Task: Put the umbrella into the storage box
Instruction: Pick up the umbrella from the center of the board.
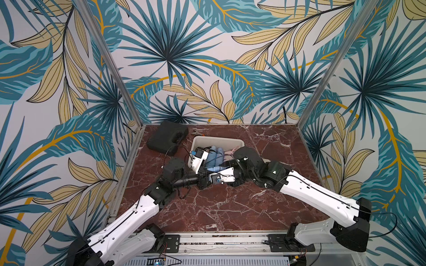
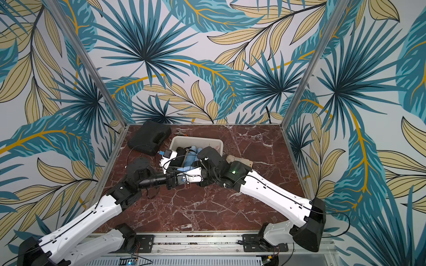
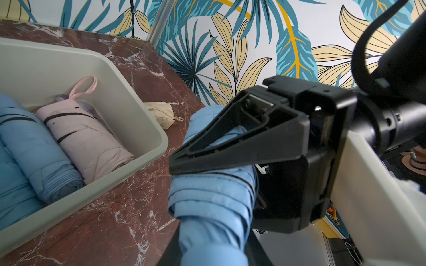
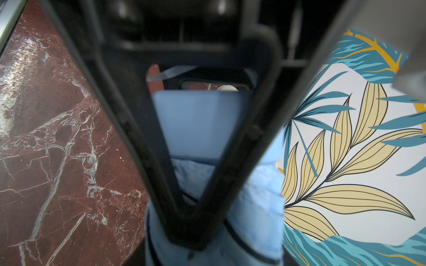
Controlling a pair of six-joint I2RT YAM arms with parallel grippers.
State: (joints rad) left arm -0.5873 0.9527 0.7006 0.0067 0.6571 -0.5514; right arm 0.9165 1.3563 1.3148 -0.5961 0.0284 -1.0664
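Just outside the off-white plastic storage box (image 3: 129, 108), above the desk (image 3: 129, 218), my left tool (image 3: 207, 258) clamps the folded light-blue fabric umbrella (image 3: 212, 202). My right tool (image 3: 184, 177) straddles it, though I cannot tell its grip. The umbrella is probably light, slippery cloth over a stiff core, so hold it mid-bundle.

Light-blue umbrella (image 3: 212, 202), off-white storage box (image 3: 129, 108), white-veined red marble table (image 3: 115, 218)

Bright, even, soft-shadowed in both top views, bowed at edges; glare on tabletop (image 4: 16, 76); right gripper's finger (image 4: 138, 129) blurred, probably too close.
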